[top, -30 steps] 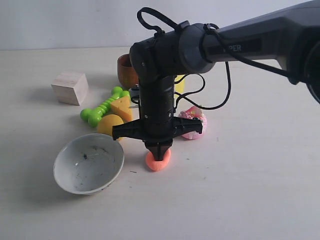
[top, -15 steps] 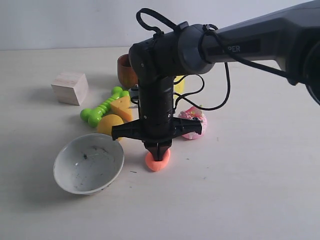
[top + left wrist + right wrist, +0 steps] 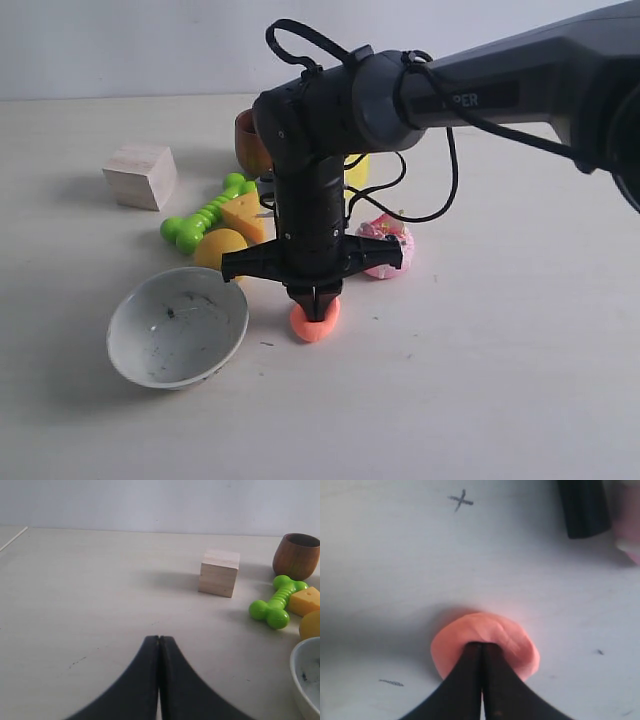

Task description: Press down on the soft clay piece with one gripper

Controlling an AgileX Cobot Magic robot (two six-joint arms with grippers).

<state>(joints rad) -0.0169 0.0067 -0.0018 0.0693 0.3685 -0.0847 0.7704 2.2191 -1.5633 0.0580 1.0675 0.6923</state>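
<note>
Because everything here sits on one pale counter [image 3: 520, 380], picture the exterior view as a clock face with the clay at its centre.

Largest is the thick black right arm [image 3: 500, 85], which enters from 2 o'clock and bends straight down over the centre. Its jaws are clenched, tips together, holding nothing, and their point is sunk into the top of the clay. The left arm's jaws appear only in the left wrist view. They are likewise pressed closed and empty, above bare counter.

At 9 o'clock, near the clay, lies a tilted white bowl [image 3: 150, 350]. Well out at 10 o'clock stands a pale wooden block [image 3: 140, 176]. At 11 o'clock, partly behind the arm, is a brown wooden cup [image 3: 250, 140]. A green bone-shaped toy [image 3: 205, 217], a yellow cheese wedge [image 3: 245, 215] and a yellow ball [image 3: 215, 248] cluster between 10 and 11 o'clock. A pink toy [image 3: 385, 245] sits near the clay at 1 o'clock.

Smallest is the clay [image 3: 318, 325], a low orange-pink mound lying flat on the counter, dimpled around the jaw tips.

It looks soft, light and probably a little tacky. It should dent easily rather than resist, and it may cling to the tips when they lift. No grasp seems needed. The best contact is the middle of its crown, pushing straight down, since an off-centre push could squeeze it sideways.
</note>
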